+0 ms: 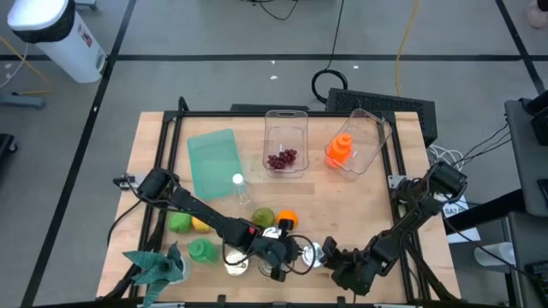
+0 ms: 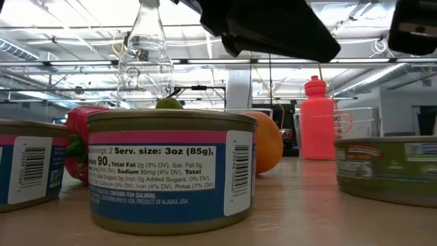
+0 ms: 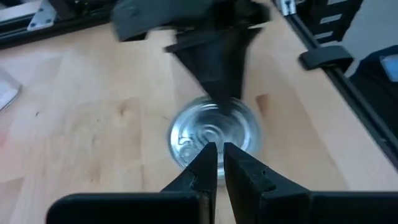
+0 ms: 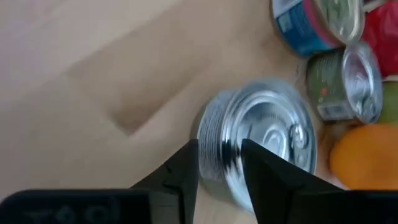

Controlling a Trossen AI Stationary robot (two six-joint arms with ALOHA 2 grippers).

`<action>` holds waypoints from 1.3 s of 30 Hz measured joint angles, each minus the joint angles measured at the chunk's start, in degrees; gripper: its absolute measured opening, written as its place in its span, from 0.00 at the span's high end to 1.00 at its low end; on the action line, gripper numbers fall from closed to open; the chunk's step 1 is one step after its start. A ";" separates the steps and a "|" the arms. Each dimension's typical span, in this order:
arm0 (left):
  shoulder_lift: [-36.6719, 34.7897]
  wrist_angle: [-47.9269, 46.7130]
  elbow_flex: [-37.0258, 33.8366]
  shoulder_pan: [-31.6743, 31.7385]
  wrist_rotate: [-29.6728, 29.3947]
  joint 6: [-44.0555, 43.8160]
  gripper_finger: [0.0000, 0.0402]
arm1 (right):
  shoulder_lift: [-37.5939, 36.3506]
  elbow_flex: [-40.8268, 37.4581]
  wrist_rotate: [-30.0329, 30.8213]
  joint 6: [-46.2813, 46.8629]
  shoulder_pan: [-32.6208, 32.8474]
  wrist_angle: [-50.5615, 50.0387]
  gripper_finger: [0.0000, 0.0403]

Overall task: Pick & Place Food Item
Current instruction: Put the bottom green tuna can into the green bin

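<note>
Tin can: a silver-topped can [image 1: 312, 253] stood upright near the front edge of the worktop [image 1: 154, 145], between the two end effectors; its ringed lid showed in the left wrist view [image 3: 214, 130] and the right wrist view [image 4: 264, 146].
Right end effector: the right end effector [image 1: 330, 255] was low over the worktop at the can's side, fingers [image 4: 180, 171] parted and set about the can's rim; whether they touched it could not be told.
Left end effector: the left end effector [image 1: 298, 253] pointed at the same can from the other side, fingers [image 3: 205, 165] nearly closed, holding nothing.
Nearby cans: a blue-labelled salmon can [image 2: 171, 174] and a green-labelled can [image 2: 386, 171] stood close by.
Fruit: an orange [image 1: 287, 220] lay just behind the cans.
Back row: two clear bins, one with dark red food [image 1: 282, 159], one with an orange bottle [image 1: 341, 149].
</note>
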 joint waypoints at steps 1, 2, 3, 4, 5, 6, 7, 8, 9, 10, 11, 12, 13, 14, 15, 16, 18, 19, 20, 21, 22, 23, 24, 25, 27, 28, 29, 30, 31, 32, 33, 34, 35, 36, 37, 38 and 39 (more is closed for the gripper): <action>0.00 0.04 0.00 0.02 -0.02 -0.02 0.90 | 0.57 0.66 0.32 -0.02 -0.23 -0.72 0.75; 0.00 0.07 0.00 -0.02 -0.02 -0.08 0.90 | 0.95 1.17 0.74 0.31 -0.36 -1.59 0.77; 0.00 0.08 0.00 -0.09 0.08 -0.07 0.90 | 1.14 1.54 0.56 0.74 -0.68 -2.52 0.78; 0.00 0.05 0.00 -0.12 0.40 -0.05 0.90 | 1.33 1.83 -0.01 1.33 -1.07 -3.31 0.80; 0.00 0.02 0.00 -0.16 0.87 0.07 0.90 | 1.53 1.95 -0.13 2.08 -1.45 -4.07 0.81; 0.00 0.03 0.00 -0.17 1.25 0.12 0.90 | 1.75 2.01 0.08 2.92 -1.78 -4.75 0.83; 0.00 0.05 0.00 -0.15 1.37 0.13 0.90 | 1.88 2.08 0.12 3.81 -2.10 -5.59 0.85; 0.00 0.07 0.00 -0.15 1.36 0.13 0.90 | 2.15 2.09 -0.34 4.76 -2.53 -6.53 0.86; 0.00 0.07 0.00 -0.15 1.36 0.13 0.90 | 2.50 2.09 -1.02 5.71 -3.04 -7.56 0.88; 0.00 0.05 0.00 -0.15 1.36 0.30 0.90 | 2.87 2.09 -1.96 6.62 -3.48 -8.50 0.90; 0.00 0.02 0.00 -0.14 1.36 0.28 0.90 | 3.26 2.06 -2.62 7.46 -3.85 -9.28 0.92; 0.00 0.02 0.00 -0.15 1.36 0.28 0.90 | 3.63 2.03 -2.92 8.20 -4.14 -9.91 0.94; 0.00 0.02 0.00 -0.15 1.36 0.28 0.90 | 4.10 2.03 -2.90 8.84 -4.42 -10.53 0.97; 0.00 0.01 0.00 -0.15 1.36 0.28 0.90 | 4.42 1.98 -3.05 9.49 -4.66 -11.35 0.98; 0.00 -0.03 0.00 -0.15 1.36 0.33 0.90 | 4.44 1.98 -3.18 10.15 -4.83 -12.09 0.99; 0.00 -0.07 0.00 -0.16 1.38 0.73 0.90 | 4.45 1.98 -3.19 11.11 -4.98 -12.49 0.99; 0.00 -0.05 0.00 -0.20 1.36 2.43 0.90 | 4.08 1.93 -3.47 12.48 -5.35 -12.51 1.00; 0.00 -0.04 0.00 -0.22 1.36 3.52 0.90 | 3.60 1.93 -3.51 12.96 -5.43 -12.28 1.00; 0.00 -0.02 0.00 -0.22 1.33 4.65 0.90 | 2.89 1.92 -3.65 13.46 -5.43 -12.05 1.00; 0.00 -0.02 0.00 -0.23 1.33 5.97 0.90 | 2.05 1.92 -3.84 13.91 -5.45 -11.87 1.00; 0.00 -0.02 0.00 -0.36 1.33 7.46 0.90 | 1.18 1.92 -3.78 14.09 -5.52 -11.54 1.00; 0.00 -0.05 0.00 -0.48 1.30 8.87 0.90 | 0.18 1.92 -3.62 14.11 -5.54 -11.42 1.00; 0.00 -0.11 0.00 -0.66 1.25 10.14 0.90 | -1.03 1.89 -3.57 14.17 -5.54 -11.48 1.00; 0.00 -0.20 0.00 -0.92 0.98 11.52 0.89 | -2.14 1.72 -3.80 14.47 -5.54 -11.93 1.00; 0.00 -0.42 0.00 -1.44 -0.61 13.62 0.85 | -4.03 1.50 -4.97 15.28 -5.64 -12.43 1.00; 0.00 -0.44 0.00 -1.76 -1.34 14.56 0.83 | -5.08 1.48 -5.29 15.55 -5.70 -12.62 1.00; 0.00 -0.42 0.00 -2.07 -2.01 15.84 0.80 | -6.15 1.48 -5.26 15.99 -5.83 -12.43 1.00; 0.00 -0.46 0.00 -2.32 -2.67 17.18 0.76 | -7.16 1.50 -5.28 16.43 -6.10 -12.14 1.00; 0.00 -0.55 0.00 -2.51 -3.23 18.15 0.72 | -8.03 1.56 -5.56 16.91 -6.47 -11.83 1.00; 0.24 -0.65 0.02 -2.58 -3.52 19.01 0.68 | -8.54 1.59 -6.46 17.02 -6.82 -11.61 1.00; 0.60 -0.36 0.05 -2.58 -3.95 19.87 0.63 | -8.92 1.59 -7.34 17.30 -7.20 -11.48 1.00; 0.95 -0.06 0.07 -2.58 -4.67 20.85 0.59 | -9.16 1.59 -7.79 17.60 -7.62 -11.40 1.00; 1.40 0.06 0.07 -2.56 -5.47 22.04 0.54 | -9.39 1.59 -7.90 17.90 -7.97 -11.38 1.00; 1.95 0.62 0.07 -2.52 -6.26 23.09 0.49 | -9.48 1.59 -8.21 18.34 -8.44 -11.33 1.00; 2.70 1.99 0.07 -2.34 -6.52 23.88 0.44 | -9.50 1.59 -8.93 18.78 -9.03 -11.21 1.00; 3.52 3.29 0.09 -2.19 -7.28 24.70 0.40 | -9.50 1.59 -9.82 19.42 -9.57 -11.13 1.00; 4.35 4.18 0.09 -1.99 -8.11 25.10 0.35 | -9.50 1.42 -10.22 20.01 -10.02 -10.86 1.00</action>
